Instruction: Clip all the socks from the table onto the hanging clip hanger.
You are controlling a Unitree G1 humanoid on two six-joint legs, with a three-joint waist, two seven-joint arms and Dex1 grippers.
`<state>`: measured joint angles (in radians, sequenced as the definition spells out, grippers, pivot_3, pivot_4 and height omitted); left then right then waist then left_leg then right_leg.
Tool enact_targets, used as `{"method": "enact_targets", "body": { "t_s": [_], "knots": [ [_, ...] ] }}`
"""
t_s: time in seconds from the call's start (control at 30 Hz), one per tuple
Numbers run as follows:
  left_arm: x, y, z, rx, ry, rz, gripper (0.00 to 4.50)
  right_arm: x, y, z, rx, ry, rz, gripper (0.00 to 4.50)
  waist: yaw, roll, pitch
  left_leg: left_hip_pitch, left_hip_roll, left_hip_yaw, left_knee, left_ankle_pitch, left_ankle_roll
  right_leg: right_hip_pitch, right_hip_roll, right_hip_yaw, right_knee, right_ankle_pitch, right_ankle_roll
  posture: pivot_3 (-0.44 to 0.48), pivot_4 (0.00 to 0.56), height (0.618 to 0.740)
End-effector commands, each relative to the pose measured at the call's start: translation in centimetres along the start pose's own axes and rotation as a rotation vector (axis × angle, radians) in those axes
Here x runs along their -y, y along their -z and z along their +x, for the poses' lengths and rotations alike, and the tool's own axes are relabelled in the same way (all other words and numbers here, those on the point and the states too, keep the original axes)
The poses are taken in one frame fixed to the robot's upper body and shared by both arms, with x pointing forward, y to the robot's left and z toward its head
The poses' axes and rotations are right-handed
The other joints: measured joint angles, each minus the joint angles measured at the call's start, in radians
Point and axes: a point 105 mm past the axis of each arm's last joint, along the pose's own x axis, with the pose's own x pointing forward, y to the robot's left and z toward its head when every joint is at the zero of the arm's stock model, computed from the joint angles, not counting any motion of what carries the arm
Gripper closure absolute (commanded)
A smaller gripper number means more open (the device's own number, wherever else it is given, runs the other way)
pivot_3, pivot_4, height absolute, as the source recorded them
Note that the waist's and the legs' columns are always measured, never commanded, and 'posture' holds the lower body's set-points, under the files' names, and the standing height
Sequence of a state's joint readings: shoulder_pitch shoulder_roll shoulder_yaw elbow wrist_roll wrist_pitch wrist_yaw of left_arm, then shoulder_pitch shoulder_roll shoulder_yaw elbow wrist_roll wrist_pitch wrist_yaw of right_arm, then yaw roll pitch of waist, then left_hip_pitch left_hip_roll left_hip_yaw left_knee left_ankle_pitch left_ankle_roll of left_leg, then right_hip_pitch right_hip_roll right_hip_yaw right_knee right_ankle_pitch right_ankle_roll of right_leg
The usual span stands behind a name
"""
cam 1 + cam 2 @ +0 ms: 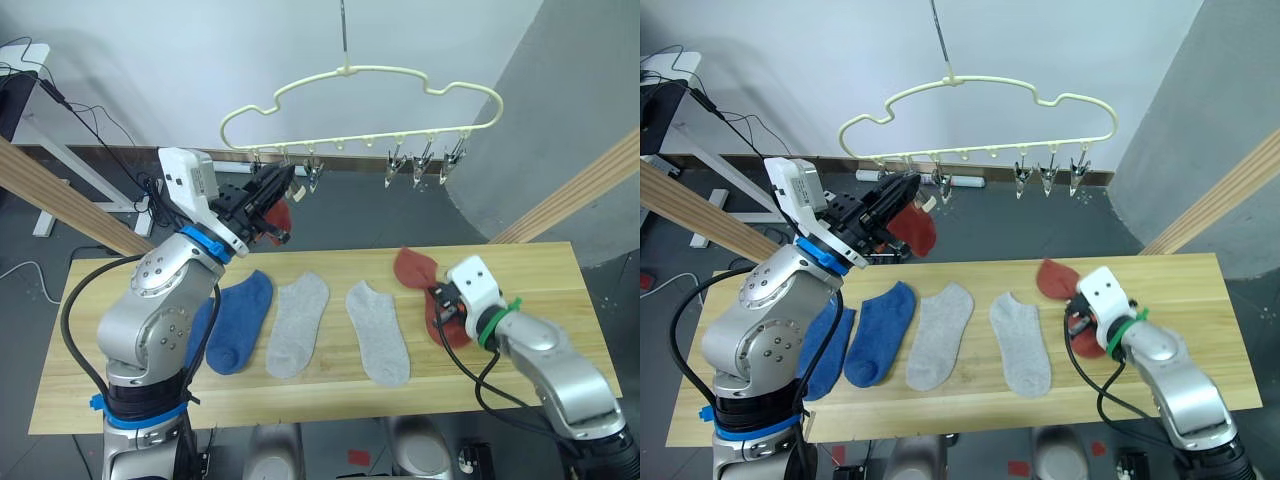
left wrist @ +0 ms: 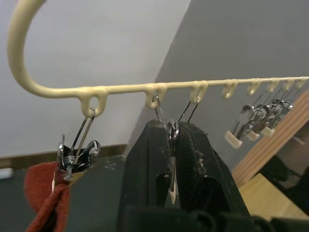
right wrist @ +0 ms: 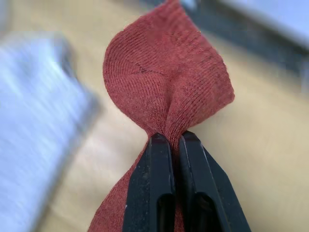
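Observation:
The pale yellow clip hanger [image 1: 360,71] hangs above the table's [image 1: 545,272] far edge. My left gripper [image 1: 284,182] is raised to it and shut on the second metal clip [image 2: 171,145] from the left end. A rust red sock [image 1: 281,217] dangles from the first clip [image 2: 72,157] beside it. Lying flat on the table are two blue socks [image 1: 240,318] and two light grey socks [image 1: 298,324] [image 1: 378,332]. At the right, my right gripper [image 3: 175,137] is shut on the bunched middle of another rust red sock [image 1: 413,268] at table level.
Three free clips [image 1: 424,160] hang at the hanger's right end. Slanted wooden poles [image 1: 60,195] [image 1: 585,190] flank the table on both sides. Cables and a white frame lie on the dark floor behind. A grey wall [image 1: 560,100] rises at the back right.

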<state>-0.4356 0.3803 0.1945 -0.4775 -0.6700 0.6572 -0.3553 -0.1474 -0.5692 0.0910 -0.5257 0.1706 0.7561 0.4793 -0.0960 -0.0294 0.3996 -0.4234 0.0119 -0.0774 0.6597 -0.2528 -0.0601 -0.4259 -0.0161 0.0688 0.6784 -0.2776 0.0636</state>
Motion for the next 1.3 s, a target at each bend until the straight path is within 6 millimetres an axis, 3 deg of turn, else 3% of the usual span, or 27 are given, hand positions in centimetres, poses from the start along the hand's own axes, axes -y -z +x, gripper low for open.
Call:
{"method": "enact_targets", "body": {
  "t_s": [0.03,0.23,0.53,0.87,1.3],
  "knots": [
    [0.4,-2.0,0.0,0.056,0.029,-0.021,4.39,-2.4,-3.7,-0.3,0.135,-0.189,-0.075,4.5,0.001,0.0,0.0,0.0,0.0,0.0,0.0,0.0,0.0,0.0,0.0,0.0,0.0,0.0,0.0,-0.189,0.422,0.74],
    [0.2,-2.0,0.2,0.044,0.034,-0.085,4.39,-4.2,-7.1,0.2,0.261,-0.327,-0.104,4.5,0.004,-0.001,0.0,-0.002,0.0,0.0,0.001,0.0,0.0,0.0,-0.004,0.0,-0.002,0.003,-0.005,-0.189,0.423,0.74],
    [0.6,-2.1,0.1,0.026,0.058,-0.137,4.39,-6.2,-9.4,1.4,0.371,-0.41,-0.055,4.5,0.007,-0.001,0.001,-0.002,0.0,-0.001,0.001,0.0,0.0,0.0,-0.004,-0.001,-0.001,0.003,-0.005,-0.182,0.422,0.74],
    [0.8,-1.7,0.0,0.013,0.063,-0.152,4.39,-5.6,-10.9,3.3,0.429,-0.351,0.003,4.5,0.007,-0.001,0.001,-0.002,0.001,-0.001,0.001,0.0,0.0,-0.001,-0.004,-0.001,-0.001,0.003,-0.005,-0.179,0.421,0.74],
    [0.8,-1.3,-0.1,0.002,0.056,-0.159,4.39,-5.8,-12.2,3.2,0.486,-0.359,0.02,4.5,0.007,-0.001,0.001,-0.002,0.001,-0.001,0.001,0.0,0.0,-0.001,-0.004,-0.001,0.0,0.003,-0.005,-0.175,0.421,0.74]
  ]
}}
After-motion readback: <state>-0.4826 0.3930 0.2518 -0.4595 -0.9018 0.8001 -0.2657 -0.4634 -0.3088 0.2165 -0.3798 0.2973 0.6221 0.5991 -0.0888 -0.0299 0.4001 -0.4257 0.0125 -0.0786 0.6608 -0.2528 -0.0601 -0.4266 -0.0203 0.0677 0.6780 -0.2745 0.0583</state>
